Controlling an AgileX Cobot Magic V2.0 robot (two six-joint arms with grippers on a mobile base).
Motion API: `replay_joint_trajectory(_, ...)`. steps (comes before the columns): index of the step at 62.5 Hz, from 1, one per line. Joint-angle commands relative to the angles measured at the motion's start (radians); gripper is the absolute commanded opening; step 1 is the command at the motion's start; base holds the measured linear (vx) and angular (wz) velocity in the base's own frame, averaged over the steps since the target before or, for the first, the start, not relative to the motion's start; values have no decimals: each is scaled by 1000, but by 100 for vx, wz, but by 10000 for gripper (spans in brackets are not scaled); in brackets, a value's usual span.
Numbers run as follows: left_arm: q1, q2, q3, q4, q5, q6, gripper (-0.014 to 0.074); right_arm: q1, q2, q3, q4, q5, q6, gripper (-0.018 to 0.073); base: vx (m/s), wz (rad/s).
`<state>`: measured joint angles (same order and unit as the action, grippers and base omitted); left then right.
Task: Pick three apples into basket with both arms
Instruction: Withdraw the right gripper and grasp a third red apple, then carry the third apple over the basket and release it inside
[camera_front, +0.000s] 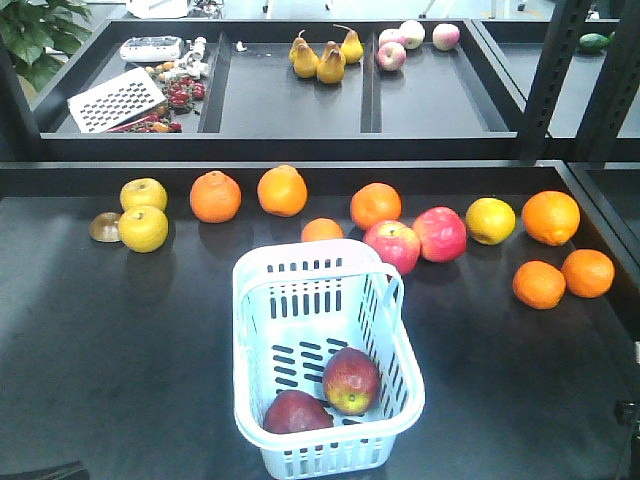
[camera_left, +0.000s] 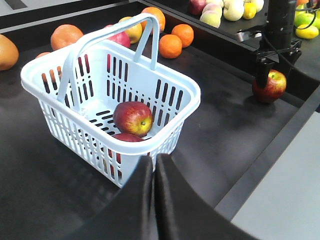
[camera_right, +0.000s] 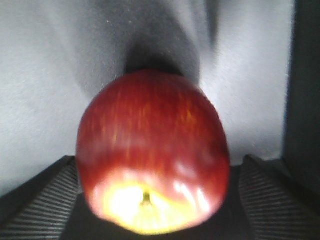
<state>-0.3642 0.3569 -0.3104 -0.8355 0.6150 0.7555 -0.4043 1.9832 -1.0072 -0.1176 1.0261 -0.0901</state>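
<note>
From the front view, the basket (camera_front: 325, 360) sits on the dark table (camera_front: 120, 360), nearer the front edge, with one handle standing up. Two apples (camera_front: 350, 380) lie touching in its near end. Behind it runs a row of oranges (camera_front: 283, 190), yellow fruit and two pinker apples (camera_front: 418, 238). The tip of my left gripper shows at the bottom left corner.

From my left wrist, my left gripper (camera_left: 154, 165) hangs well to the left of the basket, above the table. Its fingers (camera_left: 135, 200) are pressed together, nothing between them. One handle stands up here. The two apples (camera_left: 133, 118) show inside, one partly behind the wall. Well off to the side, my right gripper (camera_left: 270, 82) comes down on the third apple (camera_left: 270, 86), which rests on the table (camera_left: 225, 130) near its raised edge.

From my right wrist, that third apple (camera_right: 152, 152) fills the frame, its yellow stem end towards the camera, sitting between my ribbed fingers (camera_right: 45, 200), one on each side. Whether the pads touch it I cannot tell.
</note>
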Motion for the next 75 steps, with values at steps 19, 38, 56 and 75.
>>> replay_joint_trajectory(19,-2,10,-26,-38,-53,-2,-6,-3,-90,-25,57,55,-63,230,0,0)
replay_joint_trajectory(38,-2,10,-26,-38,-53,-2,-6,-3,-338,-26,395,84,-311,-8,0,0)
replay_joint_trajectory(56,-2,10,-26,-38,-53,-2,-6,152,-615,-25,678,149,-445,-4,0,0)
replay_joint_trajectory(75,-2,10,-26,-38,-52,-2,-6,626,-693,-25,694,-82,-326,-1,0,0)
